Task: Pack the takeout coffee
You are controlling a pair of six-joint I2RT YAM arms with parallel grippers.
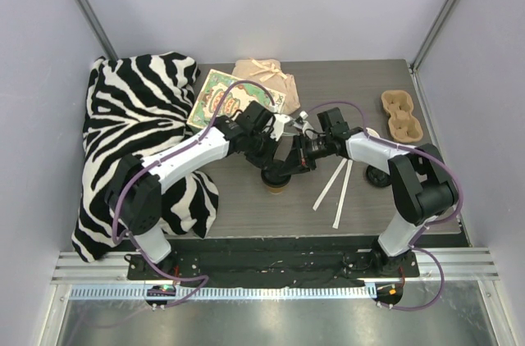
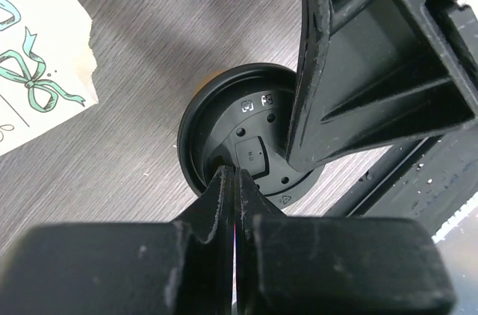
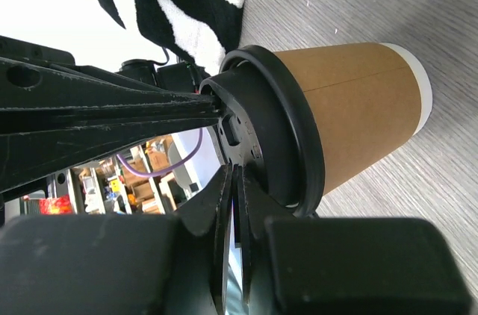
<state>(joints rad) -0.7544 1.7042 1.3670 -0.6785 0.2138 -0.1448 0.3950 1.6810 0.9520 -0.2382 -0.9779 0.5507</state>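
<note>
The takeout coffee (image 1: 277, 184) is stood upright right under both the left gripper (image 2: 234, 181) and right gripper (image 3: 233, 181), each pressed shut on its black lid (image 2: 246, 139), with nothing held.

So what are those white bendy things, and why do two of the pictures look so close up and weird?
Those are two robot arms bolted to the near edge of a table. Each ends in a pincer with two fingers. The big picture is taken from above and behind the arms. The other two come from little cameras on the wrists, so you see the black fingers up close.

Both pincers meet at a brown paper coffee cup with a black lid. The left pincer is shut, its tips at the lid. The right pincer looks shut too, its tips against the lid's edge. Neither has lifted the cup; it stands on the table.

Around it lie a zebra blanket, a picture card, a tan bag, a cardboard cup tray and two white sticks.
</note>
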